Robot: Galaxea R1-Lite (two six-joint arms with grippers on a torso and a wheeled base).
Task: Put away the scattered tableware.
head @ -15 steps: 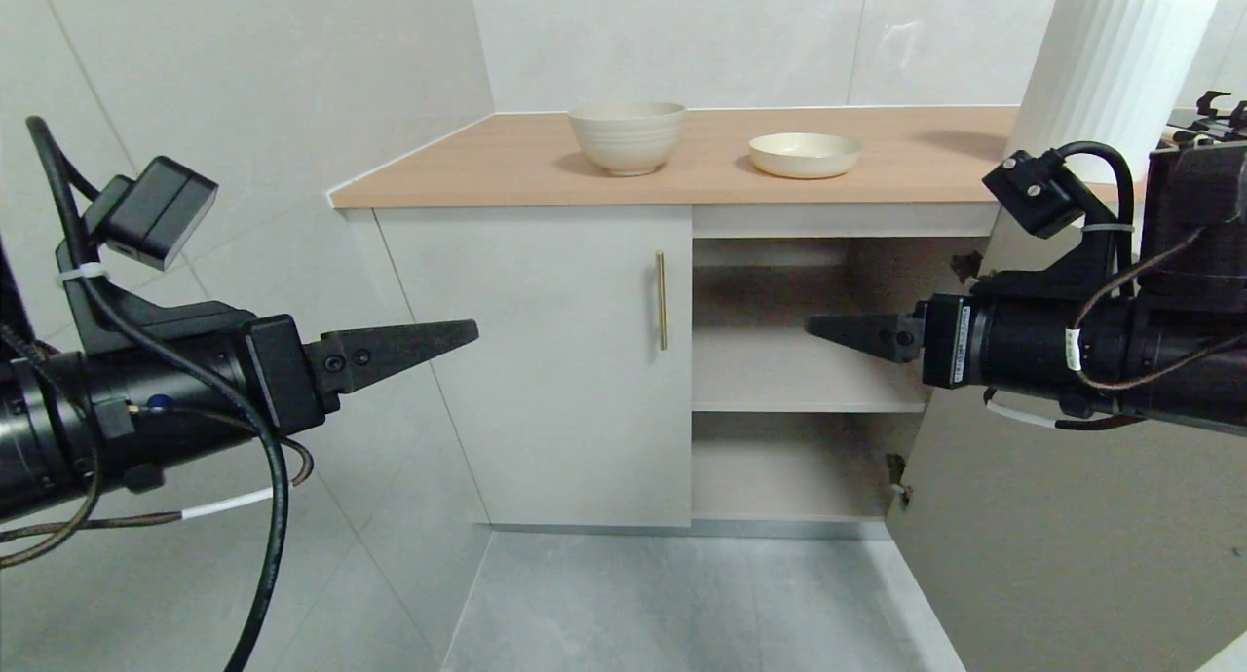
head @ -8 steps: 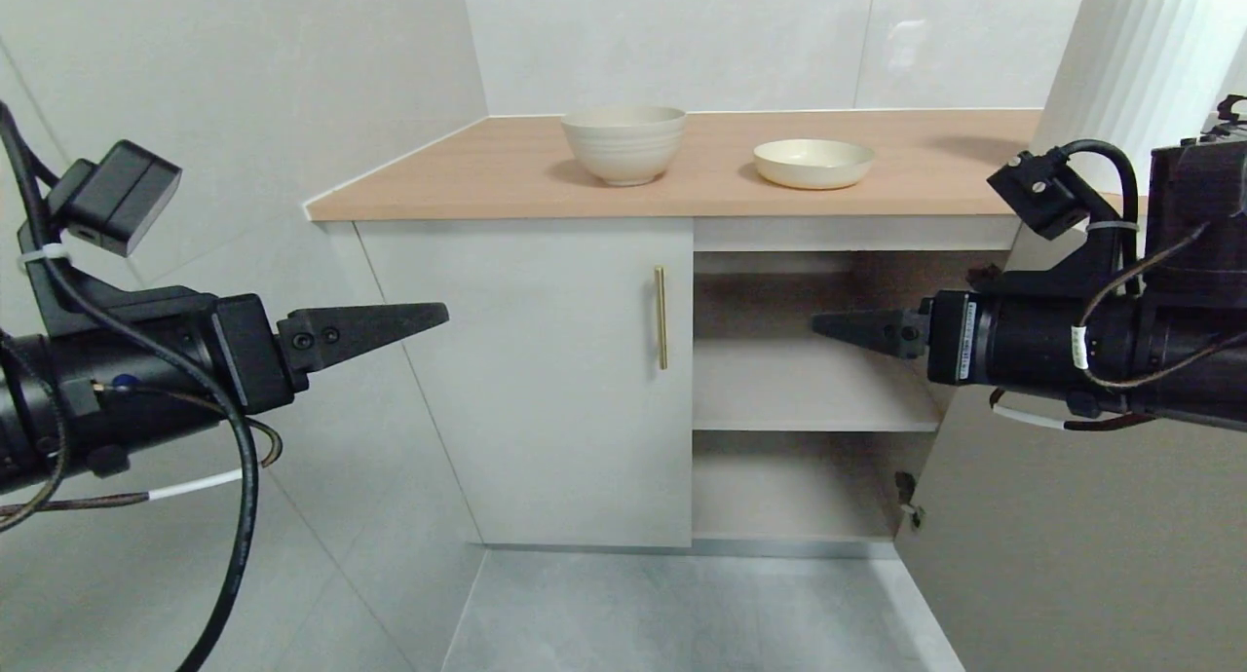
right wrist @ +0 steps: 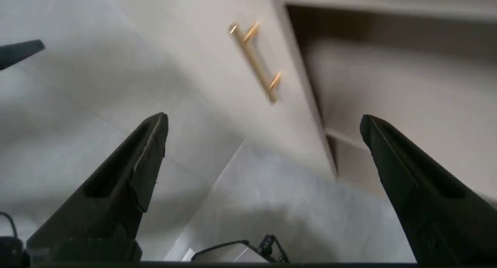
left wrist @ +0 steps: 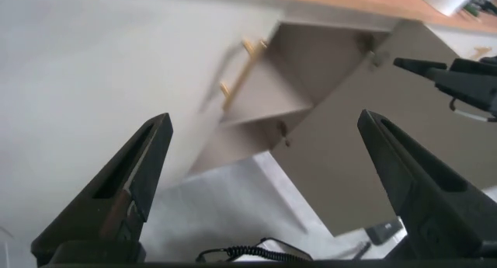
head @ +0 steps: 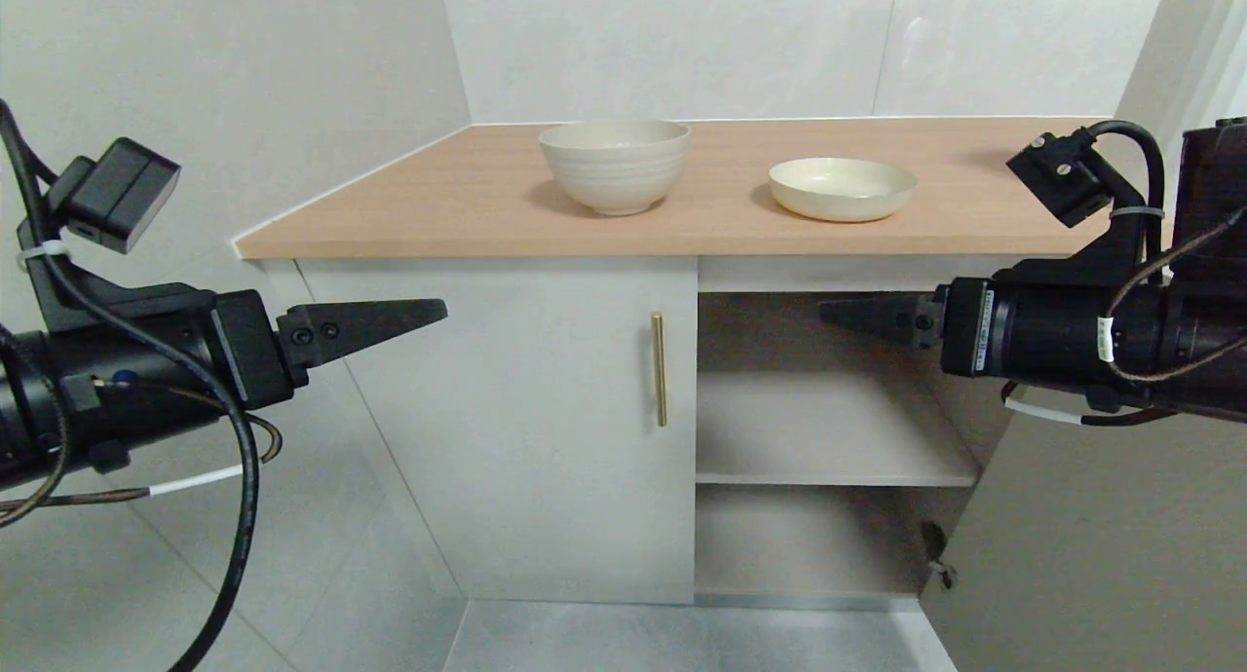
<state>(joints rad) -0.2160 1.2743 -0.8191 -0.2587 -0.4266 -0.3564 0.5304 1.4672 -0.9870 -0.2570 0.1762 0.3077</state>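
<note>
Bowl and plate sit apart on countertop.

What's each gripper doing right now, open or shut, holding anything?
Left gripper: open, holding nothing.
Right gripper: open, holding nothing.

head: high, facing forward and down, mid-range on cabinet front and table | left wrist: tilted, looks out past left end effector toward handle and shelf, farther off | right wrist: past right end effector at same handle and shelf, nearer | shared: handle, shelf in all three
</note>
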